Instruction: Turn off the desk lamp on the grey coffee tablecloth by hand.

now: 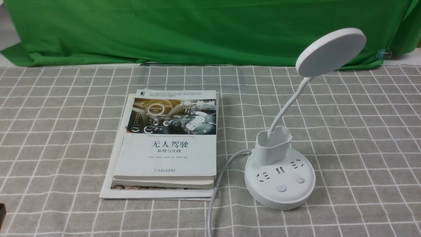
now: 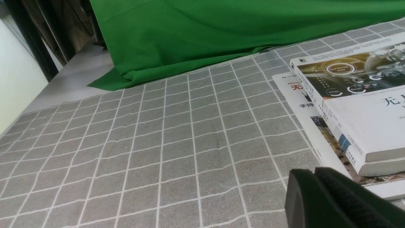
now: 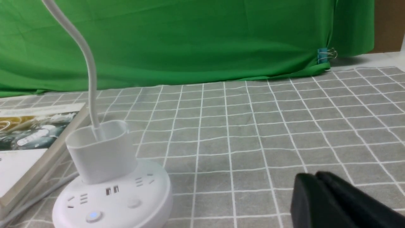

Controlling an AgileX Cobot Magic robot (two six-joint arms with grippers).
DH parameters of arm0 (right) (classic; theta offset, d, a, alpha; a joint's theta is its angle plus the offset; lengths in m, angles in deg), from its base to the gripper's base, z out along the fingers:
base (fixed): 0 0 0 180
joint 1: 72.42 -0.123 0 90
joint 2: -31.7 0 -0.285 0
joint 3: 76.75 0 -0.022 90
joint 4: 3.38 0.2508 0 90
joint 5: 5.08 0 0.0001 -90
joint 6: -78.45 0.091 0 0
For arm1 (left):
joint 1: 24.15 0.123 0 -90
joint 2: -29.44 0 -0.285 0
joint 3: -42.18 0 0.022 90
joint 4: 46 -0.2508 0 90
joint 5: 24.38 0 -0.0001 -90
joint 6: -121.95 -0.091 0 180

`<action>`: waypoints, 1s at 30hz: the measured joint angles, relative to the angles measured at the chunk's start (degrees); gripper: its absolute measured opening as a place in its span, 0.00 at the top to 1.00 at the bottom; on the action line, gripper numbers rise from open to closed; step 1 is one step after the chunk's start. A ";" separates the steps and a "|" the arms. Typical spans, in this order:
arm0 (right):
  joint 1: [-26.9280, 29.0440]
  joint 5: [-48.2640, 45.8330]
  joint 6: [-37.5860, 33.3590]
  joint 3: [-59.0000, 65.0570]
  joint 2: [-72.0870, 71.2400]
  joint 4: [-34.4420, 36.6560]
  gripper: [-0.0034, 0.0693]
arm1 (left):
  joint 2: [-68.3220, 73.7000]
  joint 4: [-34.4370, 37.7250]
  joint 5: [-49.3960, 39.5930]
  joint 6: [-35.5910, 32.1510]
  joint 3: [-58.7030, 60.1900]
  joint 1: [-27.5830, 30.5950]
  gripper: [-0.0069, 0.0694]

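Note:
The white desk lamp (image 1: 279, 177) stands on the grey coffee tablecloth (image 1: 65, 131) right of centre. Its disc head (image 1: 330, 52) is raised on the bent neck, and its cup sits on the round base. A base button (image 1: 281, 188) glows faint blue, as it also does in the right wrist view (image 3: 93, 216). My right gripper (image 3: 315, 175) is shut and empty, well above the cloth (image 3: 253, 142), to the right of the lamp base (image 3: 110, 202) and apart from it. My left gripper (image 2: 314, 171) is shut and empty, near the books' corner.
Two stacked books (image 1: 167, 144) lie on a larger magazine left of the lamp, also seen in the left wrist view (image 2: 354, 104). The lamp's white cord (image 1: 217, 184) runs toward the front edge. A green cloth (image 1: 197, 29) hangs at the back.

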 joint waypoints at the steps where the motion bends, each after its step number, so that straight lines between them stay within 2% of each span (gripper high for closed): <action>1: 0.00 0.00 0.00 0.00 0.00 0.00 0.88 | 0.00 0.00 0.00 0.00 0.00 0.00 0.88; 7: 0.00 -0.27 0.00 0.00 0.00 0.00 0.88 | 0.00 0.00 0.00 0.00 0.00 0.00 0.88; 11: 0.00 -4.45 0.00 0.00 0.00 0.00 0.88 | 0.00 0.00 0.00 0.00 0.00 0.00 0.88; 23: 0.00 -4.92 -0.22 0.00 0.00 0.00 0.88 | 0.00 0.00 0.00 0.00 0.00 0.00 0.88; 25: 0.00 -4.92 -2.01 0.00 0.00 0.00 0.88 | 0.00 0.00 0.00 0.00 0.00 0.00 0.88; 26: 0.00 -4.92 -6.46 0.00 0.00 0.00 0.88 | 0.00 0.00 0.00 0.00 0.00 0.00 0.88; 30: 0.00 -4.92 -10.16 0.00 0.00 0.00 0.88 | 0.00 0.00 0.00 0.00 0.00 0.00 0.88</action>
